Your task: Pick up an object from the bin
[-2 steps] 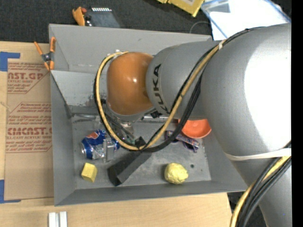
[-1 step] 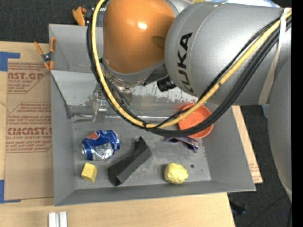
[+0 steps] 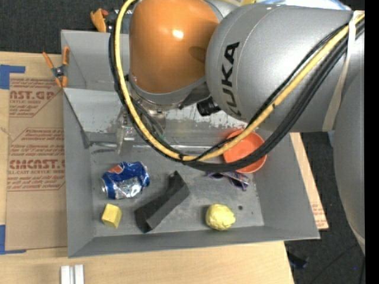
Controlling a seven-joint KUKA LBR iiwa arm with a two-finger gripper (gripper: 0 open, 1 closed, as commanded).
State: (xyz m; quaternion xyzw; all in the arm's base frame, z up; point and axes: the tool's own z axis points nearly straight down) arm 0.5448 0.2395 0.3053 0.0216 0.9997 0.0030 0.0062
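crushed metal can (image 3: pixel 125 180), matt grey metal bin (image 3: pixel 177 232)

The grey KUKA arm (image 3: pixel 284 70) reaches in from the right, its orange wrist cover (image 3: pixel 169 40) leading, yellow and black cables (image 3: pixel 118 64) looped round it, the gripper (image 3: pixel 126 132) pointing down beneath

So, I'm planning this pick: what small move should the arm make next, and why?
Probably a short shift toward the view's bottom, bringing the gripper over the crushed blue can: the gripper sits over bare bin floor, and the can is the nearest thing, lying free of the others.
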